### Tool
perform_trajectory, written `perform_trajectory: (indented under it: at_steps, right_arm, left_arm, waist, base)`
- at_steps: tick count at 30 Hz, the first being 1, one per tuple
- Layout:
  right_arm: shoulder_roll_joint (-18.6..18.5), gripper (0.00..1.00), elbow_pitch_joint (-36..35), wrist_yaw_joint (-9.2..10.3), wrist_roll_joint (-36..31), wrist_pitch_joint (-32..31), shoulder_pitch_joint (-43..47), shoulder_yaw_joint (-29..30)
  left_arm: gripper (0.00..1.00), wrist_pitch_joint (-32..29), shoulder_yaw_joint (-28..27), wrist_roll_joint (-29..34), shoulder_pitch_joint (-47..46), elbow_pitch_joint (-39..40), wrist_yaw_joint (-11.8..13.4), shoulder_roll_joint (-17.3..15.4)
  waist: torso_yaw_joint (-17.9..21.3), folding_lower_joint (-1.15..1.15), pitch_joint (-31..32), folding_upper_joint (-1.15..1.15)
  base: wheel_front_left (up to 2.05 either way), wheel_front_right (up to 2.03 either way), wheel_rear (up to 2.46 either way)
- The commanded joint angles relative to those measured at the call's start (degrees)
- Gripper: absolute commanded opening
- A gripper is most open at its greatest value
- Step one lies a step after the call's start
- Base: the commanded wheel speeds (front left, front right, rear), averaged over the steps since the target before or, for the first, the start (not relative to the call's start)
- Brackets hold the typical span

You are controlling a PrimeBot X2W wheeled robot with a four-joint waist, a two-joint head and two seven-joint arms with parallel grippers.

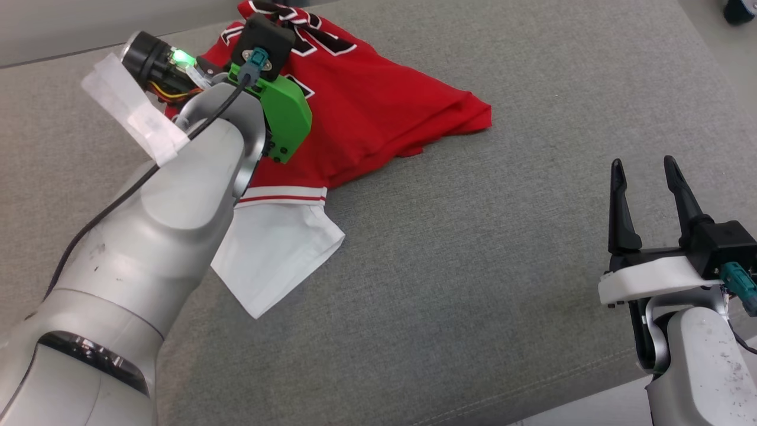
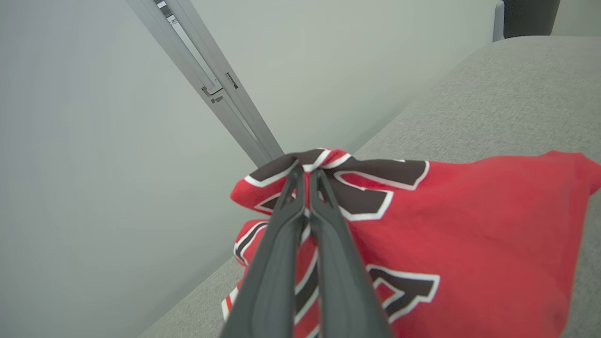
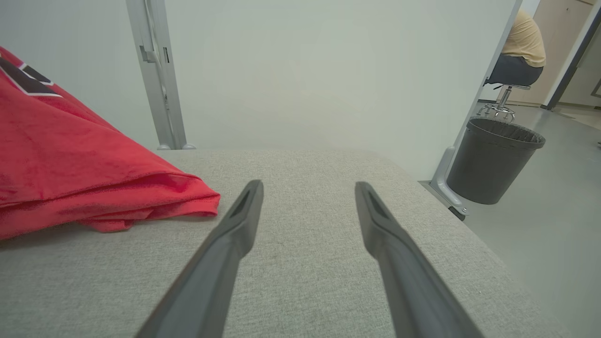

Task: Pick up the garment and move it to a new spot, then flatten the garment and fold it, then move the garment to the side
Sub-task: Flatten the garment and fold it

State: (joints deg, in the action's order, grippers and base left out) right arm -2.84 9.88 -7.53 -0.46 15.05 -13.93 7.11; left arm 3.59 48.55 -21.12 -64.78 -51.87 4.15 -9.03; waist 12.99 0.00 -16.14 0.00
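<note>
The left claw (image 2: 307, 172) is seen closed tight on a small fold of the garment (image 1: 378, 112), a red jersey with black-and-white lettering, and the fold is pinched between the two fingertips at the jersey's far edge. The garment is found bunched at the far left of the grey padded worktop (image 1: 473, 266), close to the far edge and the wall behind it. A white sleeve (image 1: 278, 254) is spread toward the near side and partly covered by the left forearm. The right claw (image 1: 647, 171) is held wide open and empty at the near right, well apart from the cloth. The pick-up is judged to be at its start, with the bulk of the jersey resting on the worktop. Several faults can be foreseen from here. Only a thin bit of cloth is gripped, so it could be pulled free under the jersey's weight once it is lifted. A single layer may have been caught, in which case the rest would be dragged in a heap and left harder to flatten. The sleeve could be snagged or trapped by the forearm above it. If the cloth is carried toward the far side, it could be dropped off the edge
</note>
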Motion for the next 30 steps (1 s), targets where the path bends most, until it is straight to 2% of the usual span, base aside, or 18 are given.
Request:
perform_trajectory:
  at_steps: [1, 4, 5, 6, 7, 11, 16, 23, 30]
  right_arm:
    - [-0.1, 1.0, -0.3, 0.08, 0.1, 0.2, -1.0, -0.1]
    - [-0.1, 1.0, -0.2, 0.08, 0.6, 0.2, -1.4, -0.4]
    - [-0.1, 1.0, -0.1, 0.08, 0.7, 0.2, -1.5, -0.5]
    - [-0.1, 1.0, 0.0, 0.08, 0.8, 0.2, -1.6, -0.6]
    - [-0.1, 1.0, 0.1, 0.08, 1.0, 0.2, -1.7, -0.7]
    - [-0.1, 1.0, 0.3, 0.08, 1.5, 0.2, -1.7, -1.0]
    - [-0.1, 1.0, 0.5, 0.08, 1.4, 0.2, -0.6, -0.5]
    - [-0.1, 1.0, 1.1, 0.08, 0.9, 0.2, 1.2, 0.2]
    - [-0.1, 1.0, 1.7, 0.08, 0.7, 0.2, 4.6, 1.3]
  left_arm:
    - [0.0, 1.4, -0.2, 0.5, -1.8, -1.1, 0.9, 0.0]
    - [0.0, 4.4, -0.6, 0.2, -2.3, -3.5, 1.8, 0.9]
    - [0.28, 6.1, -0.8, 0.2, -2.3, -4.1, 2.4, 1.5]
    - [0.75, 7.3, -0.8, 0.3, -2.1, -4.8, 2.8, 1.8]
    - [1.0, 8.5, -0.9, 0.3, -1.6, -5.5, 3.3, 2.1]
    - [1.0, 10.8, -1.7, -0.9, 0.4, -7.7, 4.0, 3.0]
    - [1.0, 11.6, -2.9, -2.3, 2.4, -7.2, 3.4, 4.1]
    - [1.0, 11.6, -5.7, -2.2, 8.9, 1.4, 4.6, 3.7]
    - [1.0, 11.6, -7.3, -3.0, 21.0, 9.2, 5.1, 3.2]
  waist:
    - [1.9, 0.0, -1.7, 0.0]
    - [2.8, 0.0, -2.7, 0.0]
    - [3.1, 0.0, -3.0, 0.0]
    - [3.3, 0.0, -3.3, 0.0]
    - [3.4, 0.0, -3.5, 0.0]
    - [3.5, 0.0, -4.0, 0.0]
    - [1.6, 0.0, -2.6, 0.0]
    - [-1.7, 0.0, 2.2, 0.0]
    - [-4.8, 0.0, 8.3, 0.0]
  base:
    - [0.0, 0.0, 0.0]
    - [0.0, 0.0, 0.0]
    - [0.0, 0.0, 0.0]
    - [0.0, 0.0, 0.0]
    - [0.0, 0.0, 0.0]
    - [0.0, 0.0, 0.0]
    - [0.0, 0.0, 0.0]
    - [0.0, 0.0, 0.0]
    - [0.0, 0.0, 0.0]
